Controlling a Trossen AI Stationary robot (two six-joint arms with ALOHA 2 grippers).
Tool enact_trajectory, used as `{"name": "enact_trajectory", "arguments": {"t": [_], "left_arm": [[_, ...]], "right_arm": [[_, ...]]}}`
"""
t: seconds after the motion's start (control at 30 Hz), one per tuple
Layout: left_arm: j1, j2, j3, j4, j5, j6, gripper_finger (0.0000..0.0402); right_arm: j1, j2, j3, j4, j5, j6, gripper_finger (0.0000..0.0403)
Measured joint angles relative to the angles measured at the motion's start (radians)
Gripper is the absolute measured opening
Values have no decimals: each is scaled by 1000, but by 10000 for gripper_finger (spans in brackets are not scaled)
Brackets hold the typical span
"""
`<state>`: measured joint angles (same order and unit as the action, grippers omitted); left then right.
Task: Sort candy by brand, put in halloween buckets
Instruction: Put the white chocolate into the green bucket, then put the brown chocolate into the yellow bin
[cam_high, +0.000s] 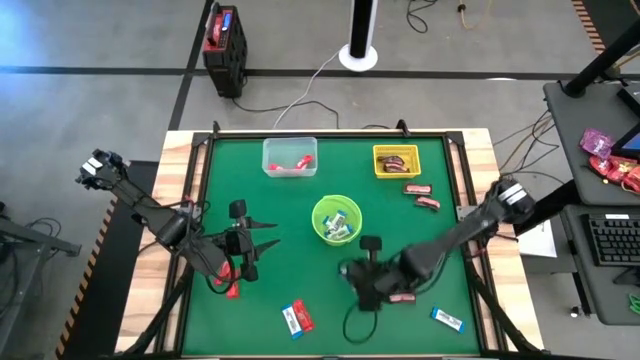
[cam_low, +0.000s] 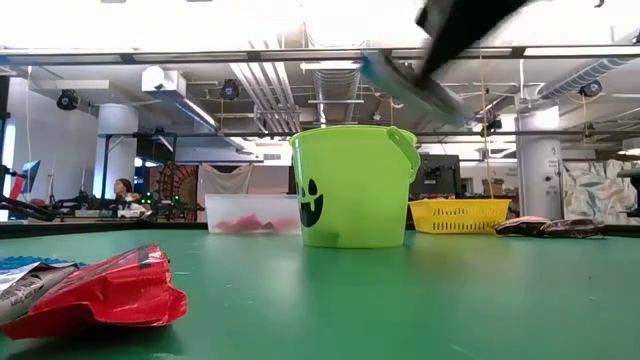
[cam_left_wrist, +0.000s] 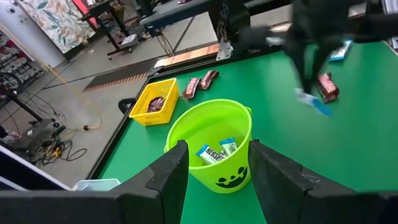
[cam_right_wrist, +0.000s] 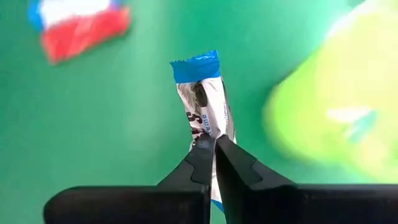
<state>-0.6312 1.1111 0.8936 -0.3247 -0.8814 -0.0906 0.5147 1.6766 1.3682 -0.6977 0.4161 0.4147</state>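
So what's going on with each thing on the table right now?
Right end effector: shut on a blue-and-white candy, lifted off the table.
Left end effector: open, empty, facing the green bucket.
Green bucket: upright, blue-and-white candies inside.
Yellow basket: upright, brown candies inside.
Clear box: upright, red candies inside.
Two brown candies: lying loose beside the yellow basket.

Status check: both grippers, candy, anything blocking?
Right gripper shut on blue-and-white bar, near lime-green bucket. Left gripper open, empty, waiting. Path looks clear.
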Motion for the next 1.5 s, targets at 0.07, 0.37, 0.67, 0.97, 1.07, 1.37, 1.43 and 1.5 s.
{"name": "enact_trajectory", "arguments": {"t": [0.07, 0.37, 0.67, 0.97, 1.07, 1.37, 1.43, 1.5], "left_arm": [[0, 0, 0, 1, 0, 0, 150], [0, 0, 0, 2, 0, -9, 150], [0, 0, 0, -49, 35, -118, 150], [0, 0, 0, -60, 35, -176, 150], [0, 0, 0, -63, 66, -225, 150], [-3, 0, 0, -105, 297, -458, 150], [-3, 0, 0, -106, 298, -487, 150], [-3, 0, 0, -106, 298, -496, 150]], "right_arm": [[-41, -49, 0, 30, 50, -70, 8], [-312, -146, -2, 108, 106, -280, 9], [-479, -122, -12, 70, -197, -322, 42], [-494, -121, -14, 55, -199, -332, 139], [-489, -149, -14, 36, -208, -287, 159], [-349, -199, -14, -217, -248, 36, 161], [-323, -205, -14, -305, -245, 171, 157], [-299, -205, -14, -409, -251, 293, 154]]}}
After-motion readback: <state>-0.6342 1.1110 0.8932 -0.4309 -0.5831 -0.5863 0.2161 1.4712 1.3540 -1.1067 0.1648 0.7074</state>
